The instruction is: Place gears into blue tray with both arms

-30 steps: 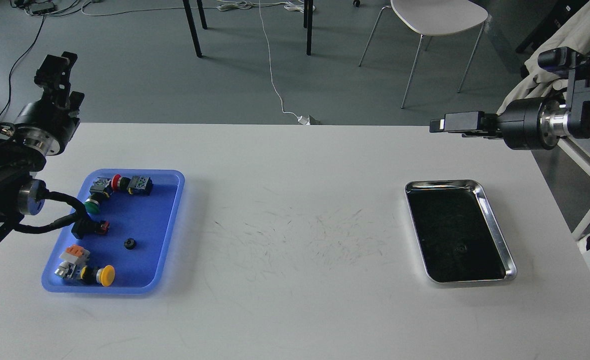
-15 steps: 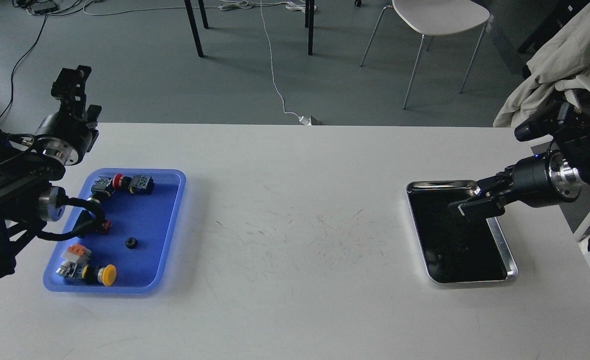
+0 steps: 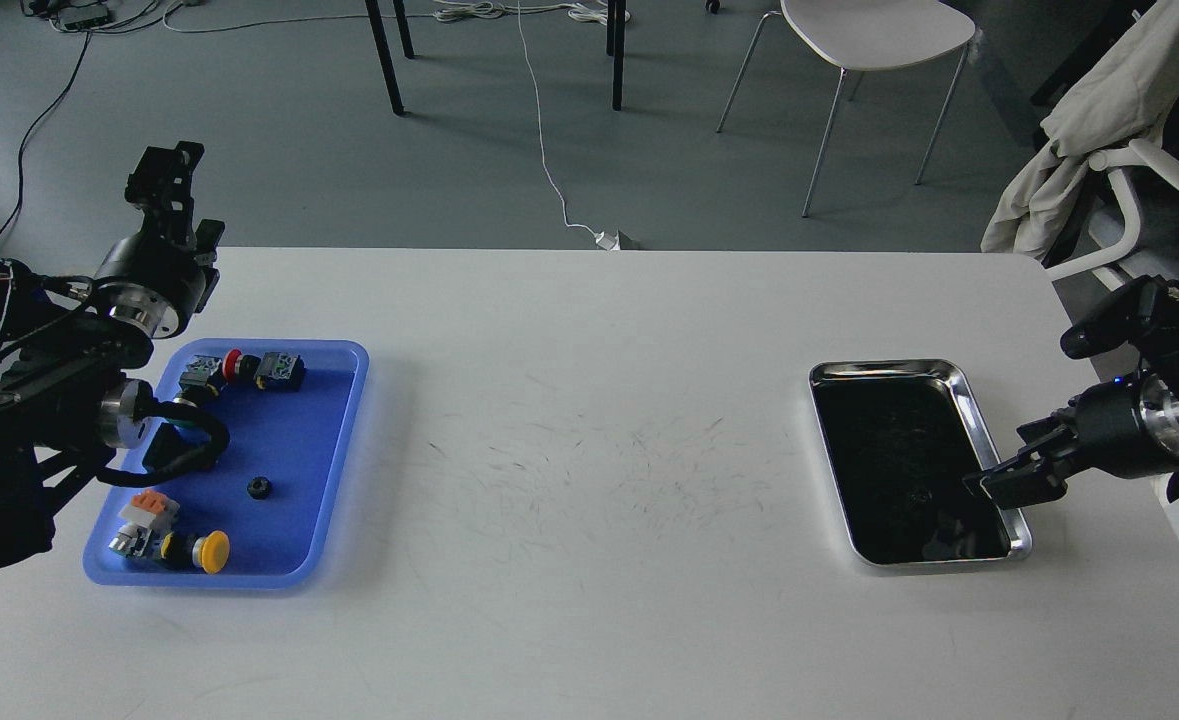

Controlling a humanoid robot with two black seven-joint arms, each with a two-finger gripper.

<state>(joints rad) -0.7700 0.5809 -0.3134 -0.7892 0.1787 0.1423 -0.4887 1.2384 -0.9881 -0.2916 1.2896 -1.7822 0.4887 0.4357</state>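
Currently one black gear [image 3: 258, 488] is seen lying flat in the blue tray [image 3: 334, 470] at lower left, among push-button switches. At right, the right gripper [image 3: 1011, 487] is held low over the steel tray's [image 3: 989, 440] near right rim, pointing left; any gear in that dark interior cannot be made out. The left gripper [image 3: 164, 175] is raised at upper left, pointing away across the table. Neither pair of fingers can be judged apart or together.

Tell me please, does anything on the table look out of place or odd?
Nothing is spilled or damaged. The blue tray holds one gear among several push-button switches; the steel tray sits square, and the table bears only faint scratch marks.
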